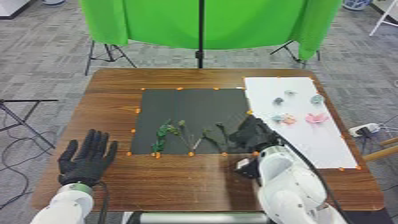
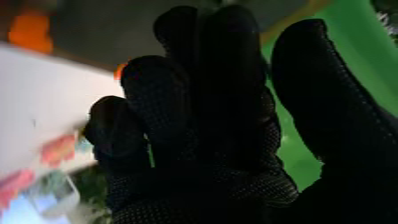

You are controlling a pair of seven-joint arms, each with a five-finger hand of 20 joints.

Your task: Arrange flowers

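My right hand is over the right edge of the dark mat, close beside the rightmost green stem. In the right wrist view the same hand has its fingers partly curled and the thumb apart. Other stems, a leafy one and a thin one, lie on the mat's lower part. Flower heads rest apart from them on the white sheet: a pink one, an orange-pink one, a blue-green one and smaller pale ones. My left hand is open, palm up left of the mat.
Orange tape pieces line the edges of mat and sheet. The brown table extends around them. A green cloth on stands hangs behind the far edge. A dark object is beside my right wrist.
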